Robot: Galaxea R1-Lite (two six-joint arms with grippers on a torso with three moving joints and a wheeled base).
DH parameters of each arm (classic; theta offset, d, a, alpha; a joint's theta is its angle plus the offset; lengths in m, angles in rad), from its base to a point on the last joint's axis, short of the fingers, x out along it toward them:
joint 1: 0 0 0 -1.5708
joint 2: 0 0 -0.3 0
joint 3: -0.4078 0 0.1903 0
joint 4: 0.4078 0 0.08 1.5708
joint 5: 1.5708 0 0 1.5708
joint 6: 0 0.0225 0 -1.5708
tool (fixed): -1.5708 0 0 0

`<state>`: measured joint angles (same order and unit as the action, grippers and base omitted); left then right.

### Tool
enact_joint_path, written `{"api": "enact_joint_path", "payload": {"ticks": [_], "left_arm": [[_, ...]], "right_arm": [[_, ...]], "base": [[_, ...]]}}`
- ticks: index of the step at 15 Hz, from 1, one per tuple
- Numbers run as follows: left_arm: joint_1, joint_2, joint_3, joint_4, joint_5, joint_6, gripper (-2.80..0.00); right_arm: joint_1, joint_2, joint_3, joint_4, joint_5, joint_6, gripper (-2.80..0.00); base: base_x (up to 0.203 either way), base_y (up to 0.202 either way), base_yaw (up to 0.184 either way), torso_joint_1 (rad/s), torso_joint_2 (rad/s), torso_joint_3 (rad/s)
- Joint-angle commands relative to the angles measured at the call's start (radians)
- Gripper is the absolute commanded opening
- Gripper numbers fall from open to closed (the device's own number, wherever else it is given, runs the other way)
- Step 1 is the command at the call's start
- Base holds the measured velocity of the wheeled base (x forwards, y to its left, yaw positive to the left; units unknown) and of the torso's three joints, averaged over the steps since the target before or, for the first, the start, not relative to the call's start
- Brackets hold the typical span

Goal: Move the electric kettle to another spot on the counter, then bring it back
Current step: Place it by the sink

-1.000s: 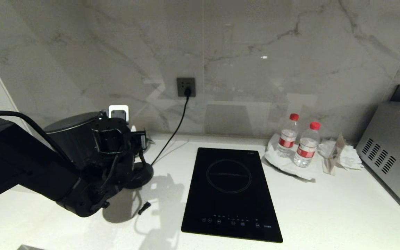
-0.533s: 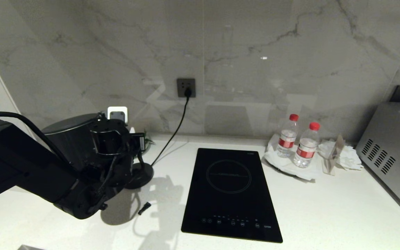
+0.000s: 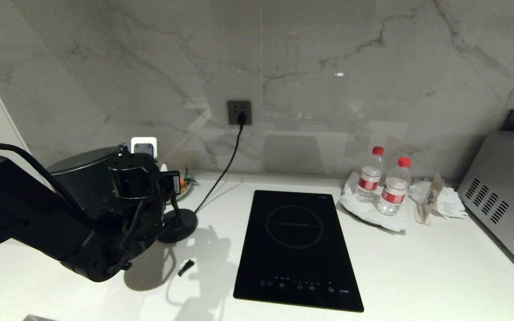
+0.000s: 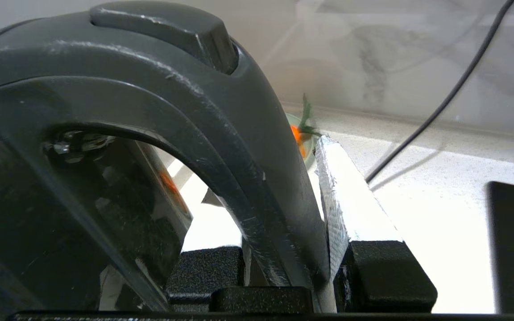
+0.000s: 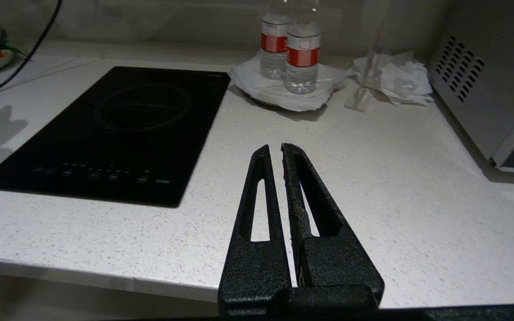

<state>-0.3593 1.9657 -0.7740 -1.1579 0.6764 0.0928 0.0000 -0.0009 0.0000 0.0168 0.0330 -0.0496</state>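
The electric kettle (image 3: 76, 180), tall and glossy black, hangs tilted at the far left above the counter (image 3: 417, 267), clear of its round base disc (image 3: 178, 225). My left gripper (image 3: 161, 185) is shut on the kettle's loop handle (image 4: 221, 133). In the left wrist view the white-wrapped finger (image 4: 350, 196) presses the handle's outer side; the other finger shows inside the loop, on the handle's inner side. The kettle body (image 4: 38, 223) fills that view's left side. My right gripper (image 5: 275, 149) is shut on nothing, low over the counter's front edge (image 5: 105, 272), outside the head view.
A black induction cooktop (image 3: 295, 249) lies mid-counter. The base's cord (image 3: 225, 167) runs up to a wall socket (image 3: 239, 111). Behind the base sits a small plate with a carrot (image 3: 183, 185). Two water bottles (image 3: 382, 180), crumpled paper and a steel appliance (image 3: 502, 196) stand at right.
The left gripper and the kettle have shifted a little to the left, away from the base disc, uncovering more of the carrot plate. The right arm has not moved.
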Motion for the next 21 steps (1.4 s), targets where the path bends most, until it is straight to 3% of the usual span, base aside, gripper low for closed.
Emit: {"api": "enact_joint_path", "payload": {"ticks": [1,21], "left_arm": [[0.014,-0.007,0.002,-0.006,0.008,0.001,-2.8],[0.03,-0.005,0.002,-0.008,0.006,-0.001,-2.8]], "right_arm": [[0.0,0.001,0.0,0.0,0.001,-0.001,-2.8],[0.0,0.001,0.0,0.0,0.001,0.0,-2.8]], "base": [[0.007,-0.014,0.076,-0.002,0.0,0.005],[-0.001,-0.007,0.173,0.002,0.0,0.001]]}}
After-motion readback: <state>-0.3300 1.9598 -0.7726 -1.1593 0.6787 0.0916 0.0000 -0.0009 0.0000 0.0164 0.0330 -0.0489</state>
